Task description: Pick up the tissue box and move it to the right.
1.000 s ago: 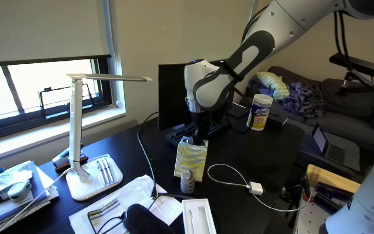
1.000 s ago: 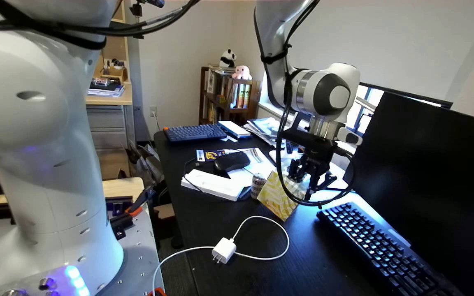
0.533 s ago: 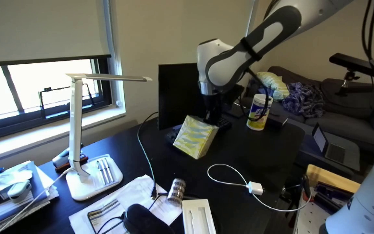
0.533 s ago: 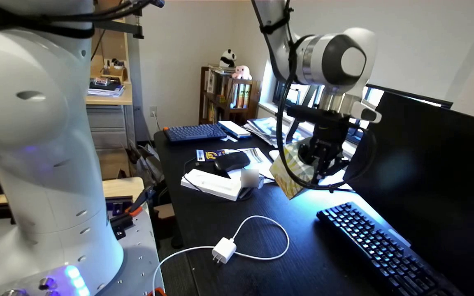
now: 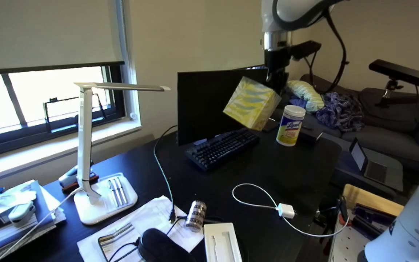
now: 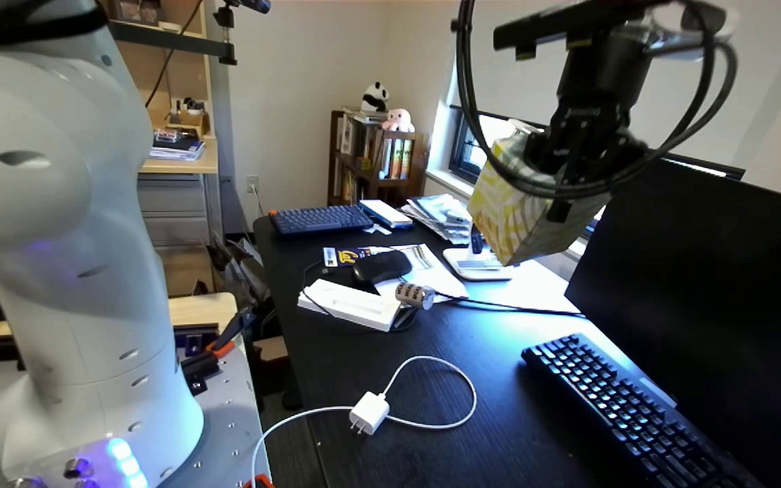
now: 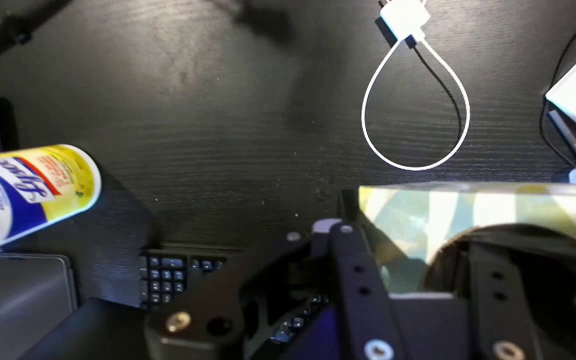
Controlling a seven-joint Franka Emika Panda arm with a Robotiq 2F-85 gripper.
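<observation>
Gripper (image 5: 277, 85) pinches tissue box (image 5: 252, 104) by a top edge, one finger (image 7: 485, 285) inside the opening; box hangs tilted below it, clear of the desk (image 5: 278, 163). Likely light, thin card, crushable; that rim suits a gentle hold. Versus half a second ago: both higher, shifted toward Lysol canister (image 5: 290, 126) below.

Canister (image 5: 291, 125) blocks; desk (image 5: 282, 167) beside it free

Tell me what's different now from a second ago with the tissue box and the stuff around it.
The tissue box has risen well above the desk, tilted, and moved toward the Lysol container; the claw still grips it, nothing let go. The small printed cylinder, upright beside it a second ago, has tipped onto its side. The Lysol container, white charger and desk lamp stayed put.
</observation>
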